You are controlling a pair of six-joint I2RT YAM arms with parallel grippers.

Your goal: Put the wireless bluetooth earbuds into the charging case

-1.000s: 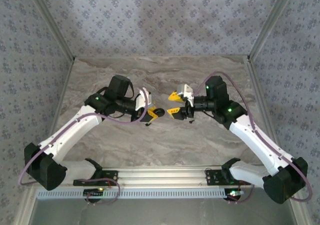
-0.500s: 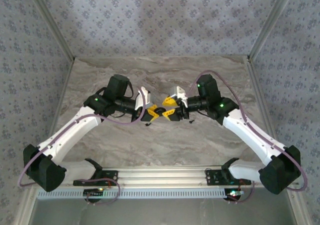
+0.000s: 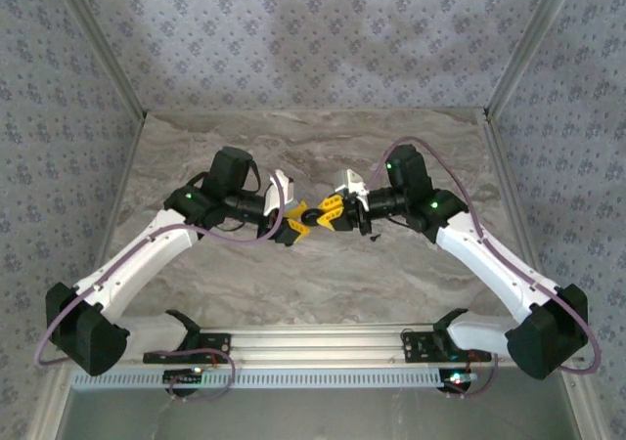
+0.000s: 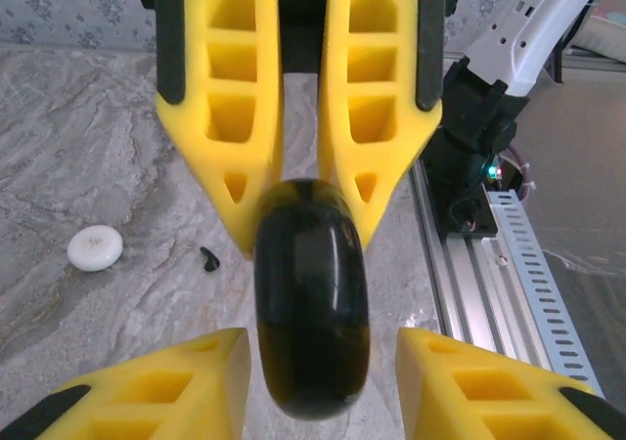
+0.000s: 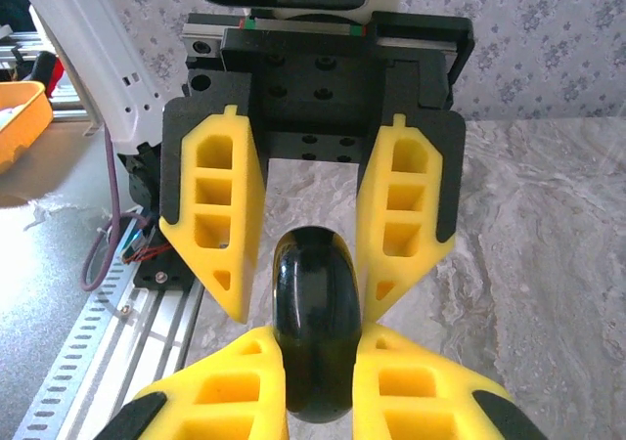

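Since before, my right gripper (image 3: pixel 326 213) is over at the middle of the frame, pinching the black charging case (image 4: pixel 311 293); my left gripper (image 4: pixel 323 340) is wide around it.

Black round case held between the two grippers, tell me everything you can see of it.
The glossy black round case, plastic by its look, is a thick smooth disc with rounded edges and no visible markings. It hangs above the grey marbled table. The yellow jaws of the right gripper pinch its flat faces; those of the left gripper stand open either side of it.
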